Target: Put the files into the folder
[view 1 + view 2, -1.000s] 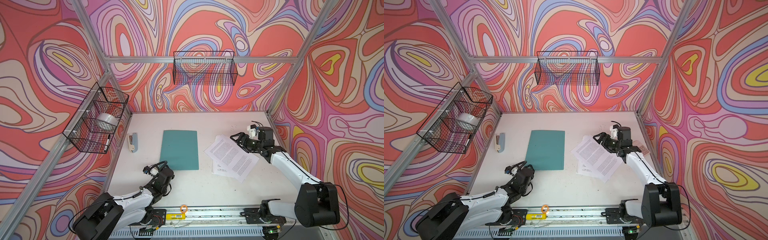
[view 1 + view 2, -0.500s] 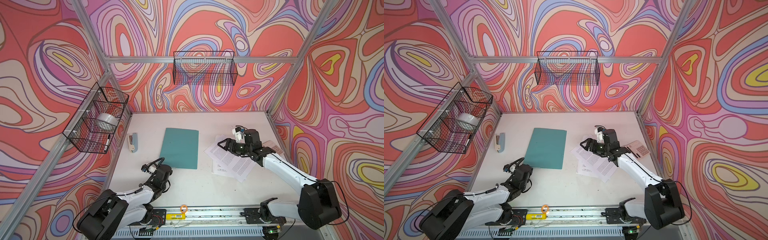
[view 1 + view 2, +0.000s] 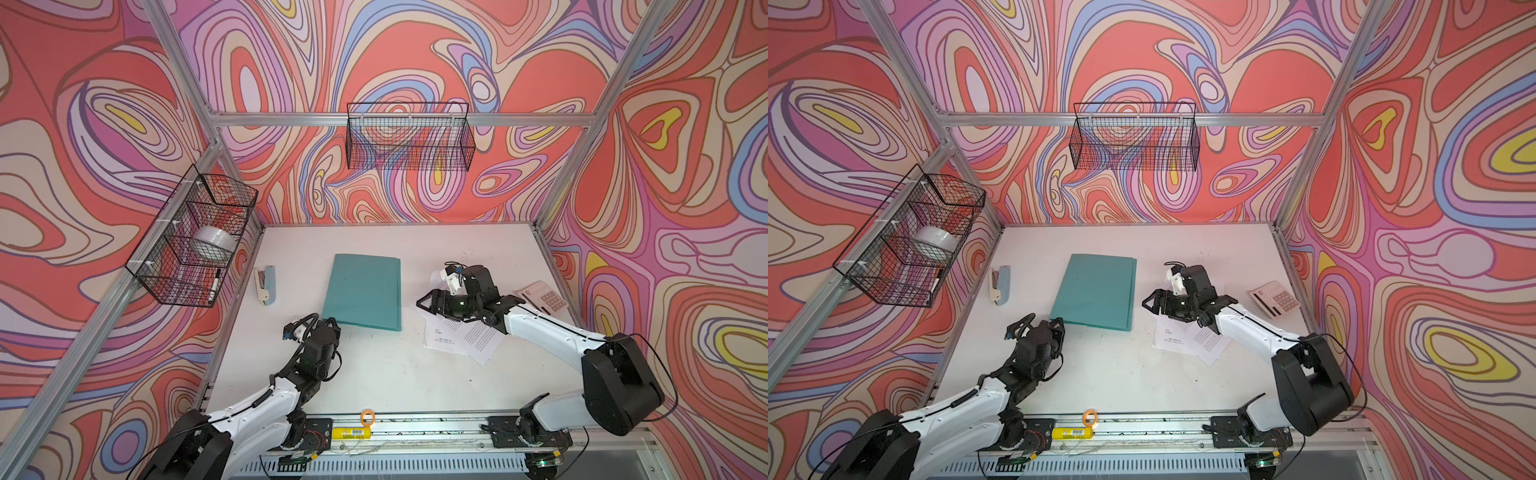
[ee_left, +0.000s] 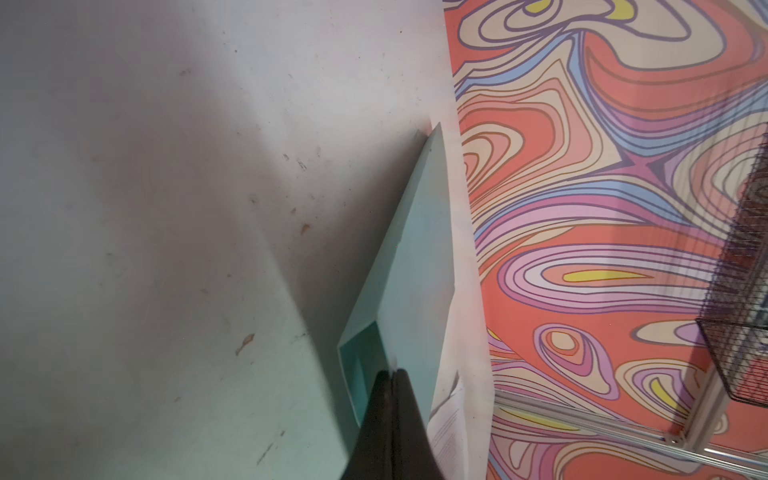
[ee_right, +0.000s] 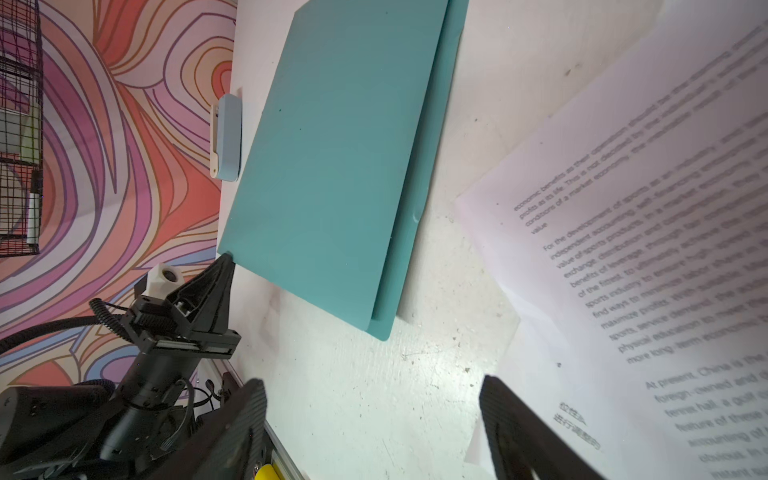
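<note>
Folder: the folder [image 3: 363,291] lies flat near the middle of the desk [image 3: 374,374]. Its long axis runs from the near edge toward the back wall, leaning slightly.
Files: the files [image 3: 465,336] are a loose fan of printed sheets on the desk just to the right of the folder and apart from it. They lie partly under the right arm [image 3: 552,332].
Left jaws: clenched on the folder's near-left corner. The left wrist view shows only the top cover [image 4: 415,270] pinched, raised a little so that a gap opens above the lower leaf.
Right jaws: released and spread wide, holding nothing. They hang low over the edge of the files [image 5: 644,249] that faces the folder [image 5: 332,158], tips pointing toward it.
Deciding relation: the pinched corner sits on the side of the folder away from the files. The cover's long edge runs straight away from the left jaws, so a lift there probably swings the cover up along that axis.
Nearer arm: the left arm [image 3: 266,399] is at the folder and the right arm is at the files.
Step in hand: opening the cover, it seems. No sheet is inside yet.
Doubt: I cannot tell for certain which long edge is the hinge. If it is the right edge, the opened cover would fall toward the files and the right jaws.
</note>
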Controlling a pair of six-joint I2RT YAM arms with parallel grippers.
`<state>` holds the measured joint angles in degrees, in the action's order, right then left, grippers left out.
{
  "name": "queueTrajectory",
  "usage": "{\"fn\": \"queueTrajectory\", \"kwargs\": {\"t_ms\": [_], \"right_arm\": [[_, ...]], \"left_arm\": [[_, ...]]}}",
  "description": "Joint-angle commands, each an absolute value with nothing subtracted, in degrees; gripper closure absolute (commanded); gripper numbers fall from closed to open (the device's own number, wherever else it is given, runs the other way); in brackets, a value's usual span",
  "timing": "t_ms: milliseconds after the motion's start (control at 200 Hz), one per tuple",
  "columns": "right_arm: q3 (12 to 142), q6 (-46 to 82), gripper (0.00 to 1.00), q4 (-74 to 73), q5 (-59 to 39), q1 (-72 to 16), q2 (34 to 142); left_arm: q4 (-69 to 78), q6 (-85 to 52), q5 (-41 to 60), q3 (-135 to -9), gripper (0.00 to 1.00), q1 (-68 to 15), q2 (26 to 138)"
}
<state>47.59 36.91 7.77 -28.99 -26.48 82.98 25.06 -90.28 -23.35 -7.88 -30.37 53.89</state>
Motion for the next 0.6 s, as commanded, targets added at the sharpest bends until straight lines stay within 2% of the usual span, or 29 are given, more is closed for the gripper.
{"fn": "queueTrajectory", "kwargs": {"t_ms": [0, 195, 311, 596], "right_arm": [[46.9, 39.6, 0.17, 2.0, -30.9, -27.6, 86.4], [45.4, 45.4, 0.25, -8.5, -33.9, -28.4, 91.3], [46.7, 47.5, 0.38, -11.0, -34.8, -28.8, 94.5], [50.3, 51.7, 0.46, -16.3, -37.7, -29.4, 101.2]], "left_arm": [[20.4, -92.8, -23.2, -9.3, 1.0, -30.1, 50.7], [21.2, -96.8, -21.9, -7.5, 1.0, -30.1, 49.0], [22.2, -98.1, -20.6, -7.2, 1.0, -30.2, 49.2], [24.8, -99.5, -19.0, -7.3, 1.0, -30.1, 50.0]]}}
